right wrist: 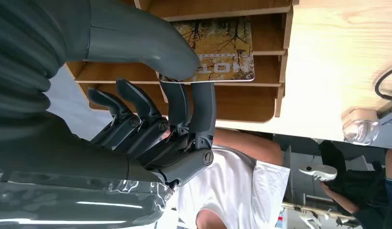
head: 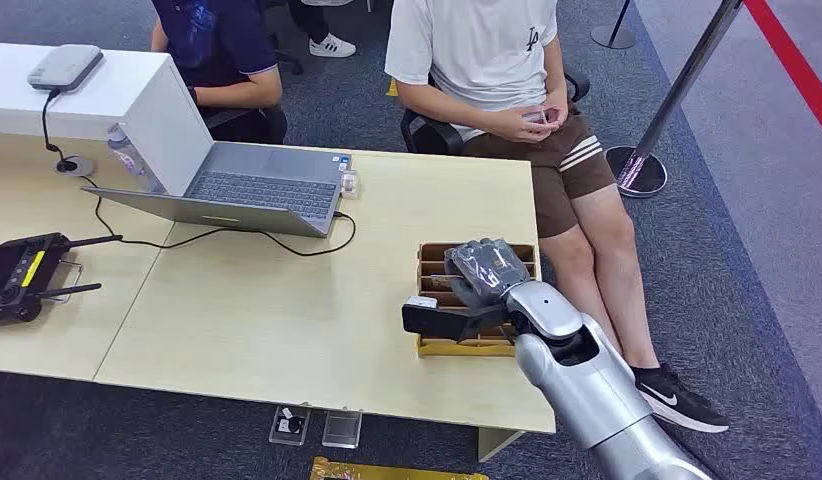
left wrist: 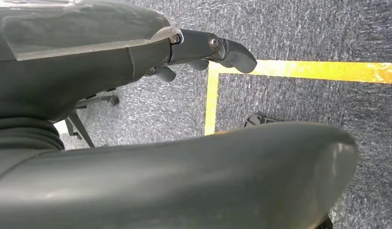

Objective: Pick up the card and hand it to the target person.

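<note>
The card [right wrist: 218, 47], printed with a yellow forest picture, stands in a slot of the wooden card rack [head: 474, 346] near the table's right edge. My right hand [head: 484, 272] is down over the rack. Its thick thumb [right wrist: 177, 64] lies on the card's face, and two straight fingers [right wrist: 203, 102] meet the card's edge from the other side, pinching it while it sits in the slot. The person in a white T-shirt [head: 487, 50] sits just beyond the table, hands in lap. My left hand [left wrist: 222, 50] hangs over the carpet, holding nothing, fingers apart.
An open laptop [head: 257, 185] with its cable lies at mid table, and a black controller [head: 22, 275] at the left edge. A second person in dark blue [head: 217, 45] sits behind the laptop. A stanchion base [head: 639, 170] stands on the right. Clear cases [head: 292, 425] lie on the floor.
</note>
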Available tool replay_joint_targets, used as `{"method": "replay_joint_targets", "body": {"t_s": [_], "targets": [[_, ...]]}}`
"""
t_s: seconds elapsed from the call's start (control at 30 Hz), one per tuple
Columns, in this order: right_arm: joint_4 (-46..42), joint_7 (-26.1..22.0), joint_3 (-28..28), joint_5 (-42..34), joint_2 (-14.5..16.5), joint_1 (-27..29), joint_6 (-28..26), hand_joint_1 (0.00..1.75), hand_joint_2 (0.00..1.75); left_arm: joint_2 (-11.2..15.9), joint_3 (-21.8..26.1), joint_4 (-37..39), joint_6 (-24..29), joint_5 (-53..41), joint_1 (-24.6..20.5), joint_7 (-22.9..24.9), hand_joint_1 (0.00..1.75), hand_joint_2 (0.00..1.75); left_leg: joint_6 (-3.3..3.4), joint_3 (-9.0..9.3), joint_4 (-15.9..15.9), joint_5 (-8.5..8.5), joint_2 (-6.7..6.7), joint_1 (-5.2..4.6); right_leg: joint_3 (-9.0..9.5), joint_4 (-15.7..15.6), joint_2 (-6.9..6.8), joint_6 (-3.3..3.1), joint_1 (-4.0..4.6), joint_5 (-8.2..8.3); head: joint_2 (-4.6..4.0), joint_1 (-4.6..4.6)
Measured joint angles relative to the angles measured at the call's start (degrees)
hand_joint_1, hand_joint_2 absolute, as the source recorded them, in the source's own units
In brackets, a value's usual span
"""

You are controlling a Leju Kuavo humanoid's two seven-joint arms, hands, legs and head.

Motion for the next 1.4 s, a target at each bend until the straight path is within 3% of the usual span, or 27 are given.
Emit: {"method": "replay_joint_targets", "body": {"t_s": [0.23,0.43,0.73,0.87,1.0,1.4], "targets": [[-1.5,-1.1,-0.6,-1.4,-0.7,-1.7,1.9,1.64,1.75,0.0,0.3,0.0,-0.2,0.1,0.0,-0.2,0.00,0.00,0.00,-0.01,0.0,0.00,0.00,0.00,0.00,0.0,0.00,0.00,0.00,0.00,0.00,0.02],[-2.5,-4.6,-1.4,-6.2,-1.8,-5.6,8.7,1.64,1.75,0.0,0.7,0.0,-0.4,0.1,0.0,-0.4,0.00,0.00,0.00,0.00,0.0,0.00,0.00,0.00,0.00,0.0,0.00,0.00,0.00,0.01,0.00,-0.01],[-0.2,-11.1,-2.1,-15.8,-6.2,-17.2,17.6,1.64,1.75,0.1,0.9,0.0,-1.1,-0.3,0.0,-0.9,0.00,0.00,0.03,-0.04,0.1,0.02,-0.01,0.00,-0.01,0.0,-0.01,0.03,0.00,0.03,0.00,0.03],[-0.7,-11.9,-2.9,-20.4,-8.8,-20.2,18.4,1.66,1.75,0.1,0.9,0.0,-1.4,-0.6,0.0,-1.5,0.00,0.00,0.04,-0.05,0.1,0.02,-0.02,0.00,0.00,0.0,-0.02,0.03,0.00,0.03,0.00,0.02],[-3.3,-10.8,-4.2,-21.9,-11.0,-20.3,14.6,1.58,1.75,0.1,0.9,0.0,-1.6,-0.8,0.1,-2.1,0.00,0.00,0.04,-0.05,0.1,0.02,-0.01,0.00,-0.01,0.0,-0.01,0.03,0.00,0.03,0.00,0.03],[-12.9,-4.8,-7.7,-10.1,-11.6,-10.8,-10.4,1.42,1.75,0.0,0.8,0.0,-1.2,-1.7,0.0,-2.5,0.00,0.00,0.04,-0.06,0.1,0.02,-0.01,0.00,-0.01,0.0,-0.01,0.03,0.00,0.03,0.00,0.02]]}}
